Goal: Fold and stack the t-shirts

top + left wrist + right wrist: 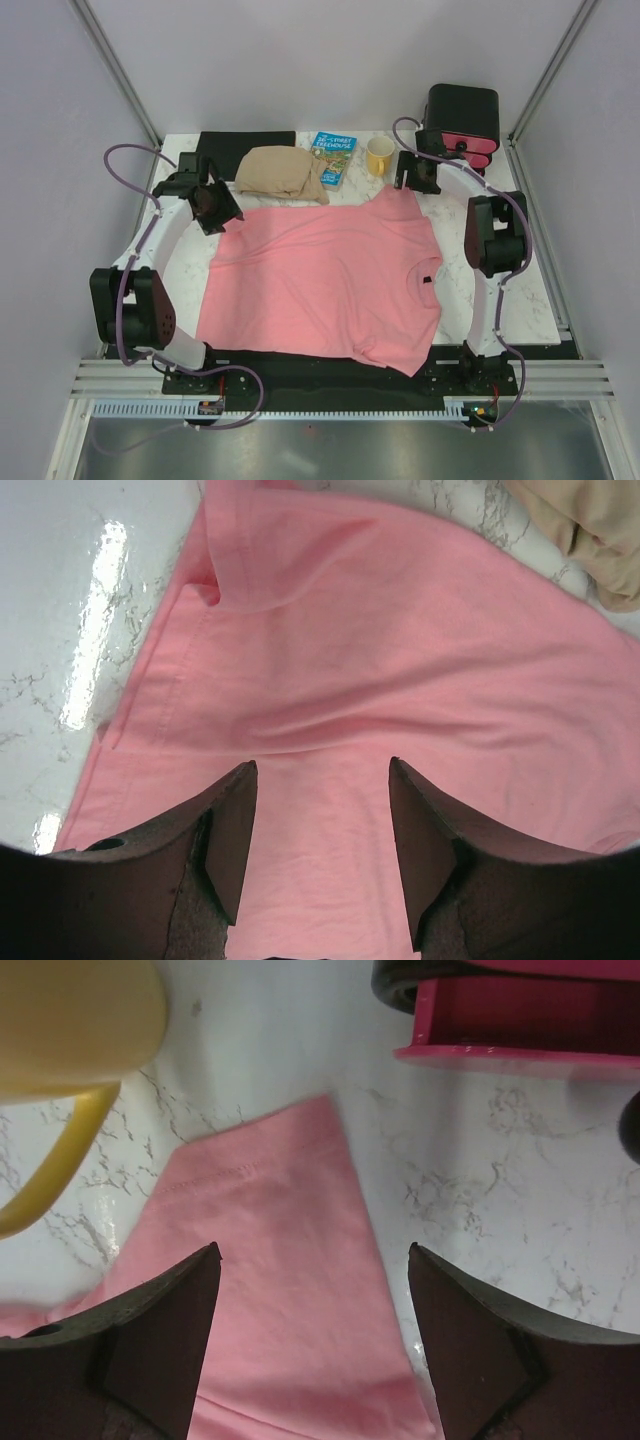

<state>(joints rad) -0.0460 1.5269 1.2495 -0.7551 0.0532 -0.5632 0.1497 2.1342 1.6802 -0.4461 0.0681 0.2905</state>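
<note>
The t-shirt [325, 280], thin soft salmon cloth with shallow creases, lies spread flat mid-table [530, 290] on glossy veined marble, neck at 3 o'clock. A crumpled beige cloth [282, 172] sits at its 12 o'clock edge. The yellow mug [60, 1030] is cut off in the right wrist view. The left gripper [322, 780], at 10 o'clock, has its jaws partly open over the shirt, holding nothing. The right gripper [315, 1260], at 1 o'clock over a sleeve corner, gapes empty too.

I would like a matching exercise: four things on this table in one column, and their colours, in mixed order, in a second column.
Things:
1. t-shirt
2. mug
3. book
4. bundled cloth

Colours:
A. yellow
B. beige
C. pink
D. blue

Pairs: 1-C, 2-A, 3-D, 4-B
</note>
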